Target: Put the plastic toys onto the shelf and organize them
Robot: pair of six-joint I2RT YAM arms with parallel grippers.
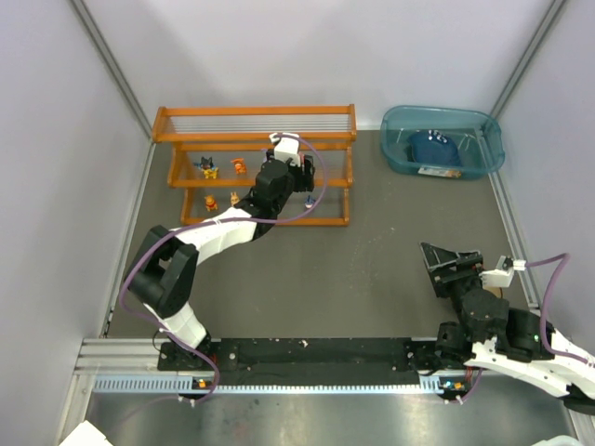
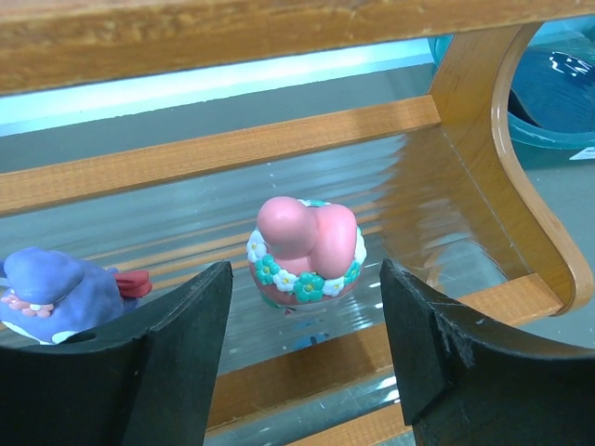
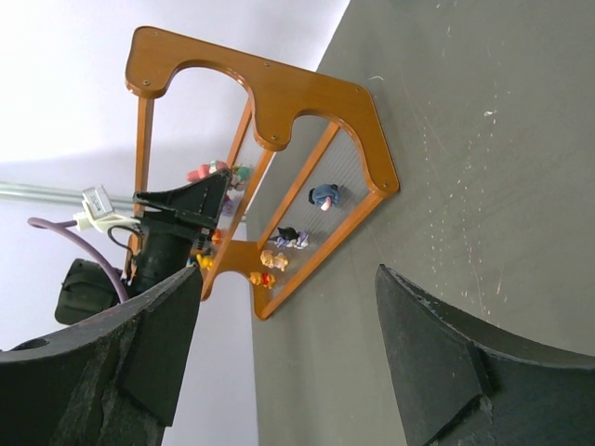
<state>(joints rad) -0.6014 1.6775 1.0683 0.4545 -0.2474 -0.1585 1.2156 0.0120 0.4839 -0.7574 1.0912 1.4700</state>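
The orange shelf (image 1: pixel 251 111) stands at the back of the table. Small toys stand on its tiers: a black-yellow one (image 1: pixel 208 168), an orange one (image 1: pixel 239 166) and two more orange-tan ones (image 1: pixel 211 202) lower down. My left gripper (image 1: pixel 302 177) is at the shelf's right part, open and empty. In the left wrist view its jaws (image 2: pixel 305 311) flank a pink toy with a flower ring (image 2: pixel 305 249) that stands free on the wire rods (image 2: pixel 437 214). A blue-purple toy (image 2: pixel 58 297) stands left of it. My right gripper (image 1: pixel 451 258) is open and empty, raised over the table's right part.
A translucent teal bin (image 1: pixel 402 153) with a dark blue object (image 1: pixel 433 147) stands right of the shelf. The right wrist view shows the shelf (image 3: pixel 316 93) from afar with a navy-white toy (image 3: pixel 324 196), a tan one (image 3: pixel 273 259) and the left arm (image 3: pixel 167 232).
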